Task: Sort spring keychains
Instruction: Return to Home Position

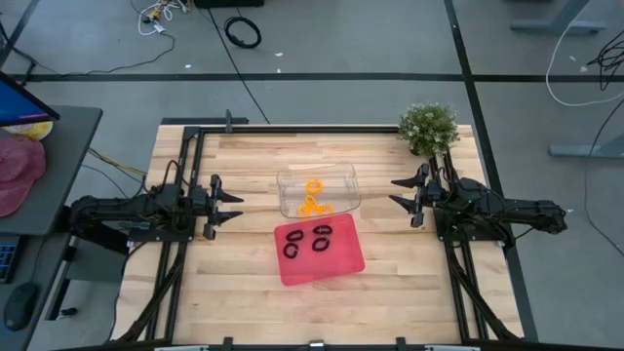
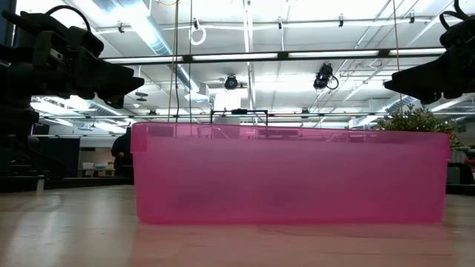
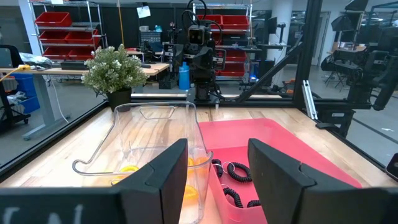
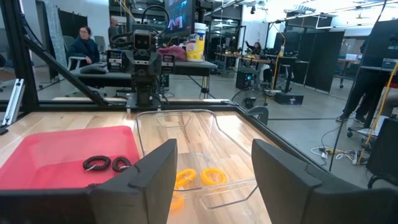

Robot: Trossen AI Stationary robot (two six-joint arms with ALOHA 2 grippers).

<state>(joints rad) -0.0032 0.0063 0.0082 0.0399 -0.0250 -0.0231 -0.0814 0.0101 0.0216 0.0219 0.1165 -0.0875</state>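
Orange spring keychains (image 1: 314, 201) lie in a heap on the floor of a clear tray (image 1: 341, 175) at mid-table. Black spring keychains (image 1: 320, 238) lie on the floor of the red tray (image 1: 336, 265) just nearer. The right wrist view shows both kinds, orange (image 4: 205, 177) and black (image 4: 99, 163). My left gripper (image 1: 234, 205) hovers open, level, left of the trays, pointing at them. My right gripper (image 1: 398, 192) hovers open on their right, facing back. Neither has anything between its fingers.
A small potted plant (image 1: 429, 128) stands at the table's far right corner. The red tray's near wall (image 2: 289, 174) fills the low view. Bare wood (image 1: 244, 283) lies around the trays and toward the near edge. A person sits (image 4: 83, 42) beyond the table.
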